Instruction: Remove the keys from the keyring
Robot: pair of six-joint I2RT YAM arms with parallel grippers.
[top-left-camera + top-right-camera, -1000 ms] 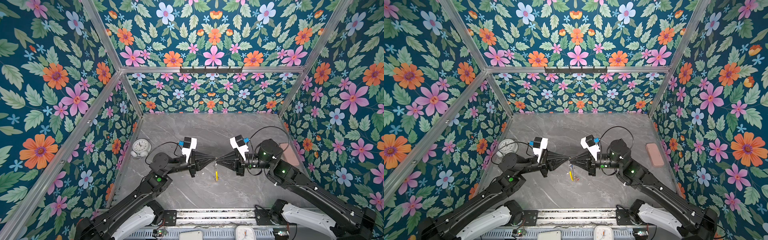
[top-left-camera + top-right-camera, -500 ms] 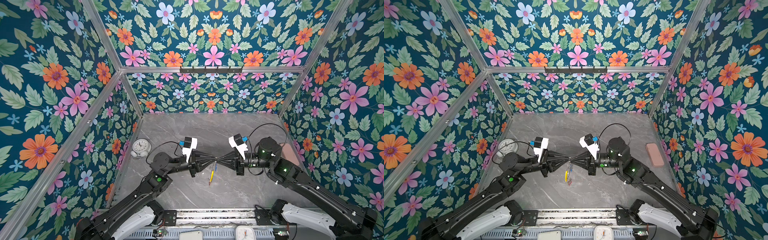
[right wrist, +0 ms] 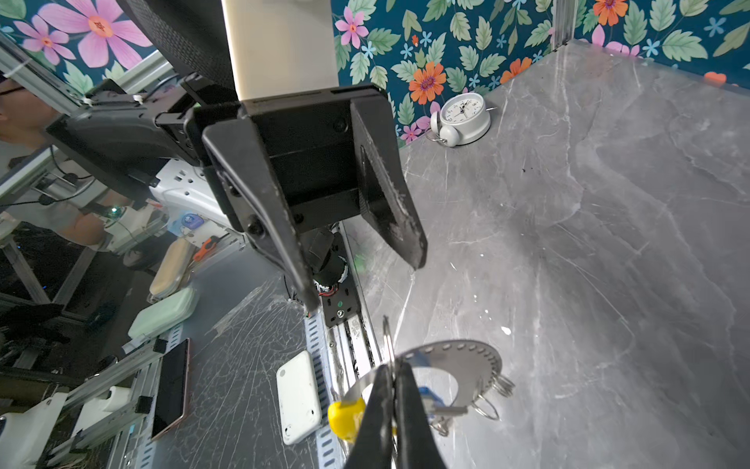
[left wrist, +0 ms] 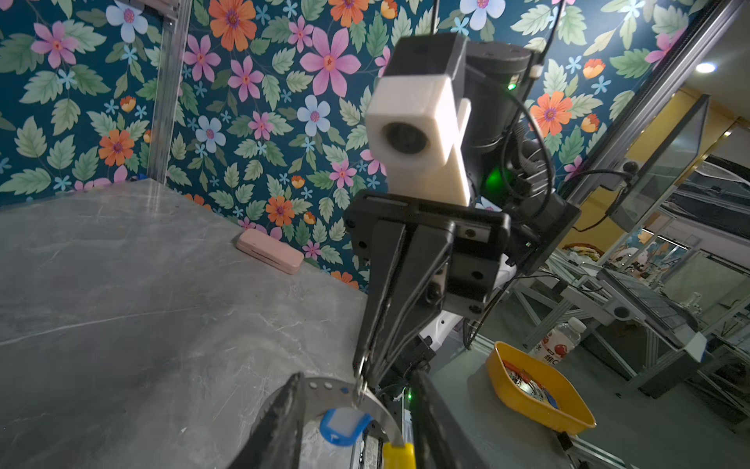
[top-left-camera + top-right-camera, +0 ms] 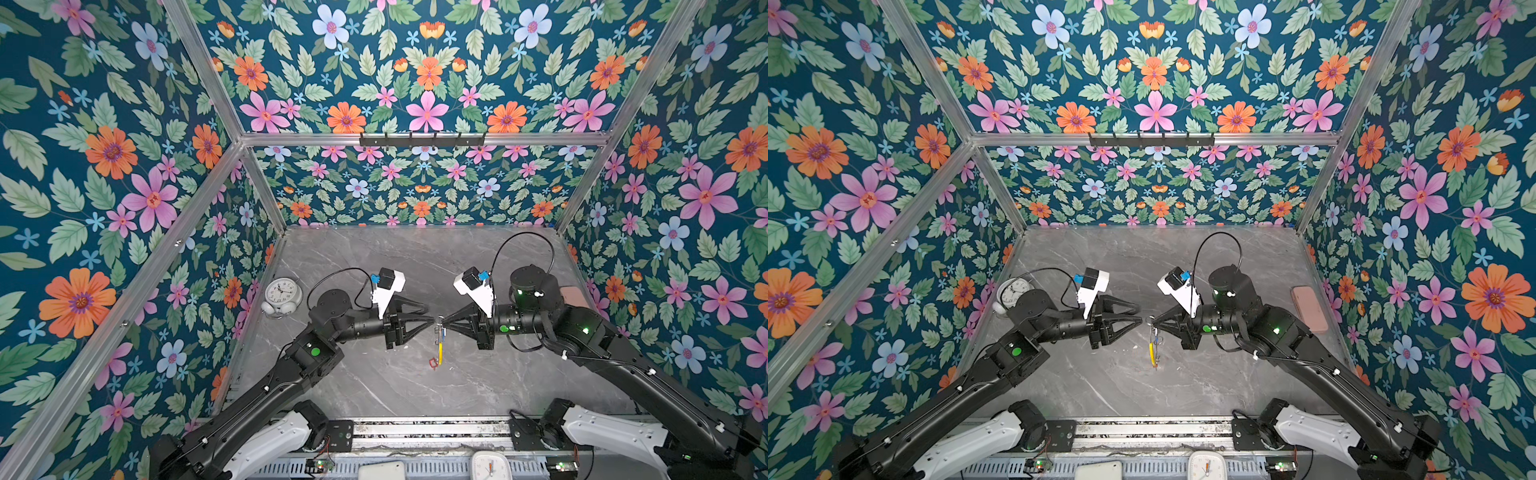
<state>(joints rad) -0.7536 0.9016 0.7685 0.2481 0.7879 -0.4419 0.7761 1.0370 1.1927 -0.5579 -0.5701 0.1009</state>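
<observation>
Top views, from the left: what is seen?
— A white alarm clock (image 5: pixel 282 293) is seen at the far left; the left gripper (image 5: pixel 430 315) is held with jaws apart, nothing between them.
— And the keyring (image 5: pixel 439 348)?
— It is hung edge-on between the two grippers, pinched at its top by the closed right gripper (image 5: pixel 444 321). A blue-tagged key (image 4: pixel 345 422) is seen against it in the left wrist view.

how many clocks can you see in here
2. A round white alarm clock sits at the left edge of the table; a second white clock sits outside it, below the front rail, partly cut off. Others could be hidden.
</observation>
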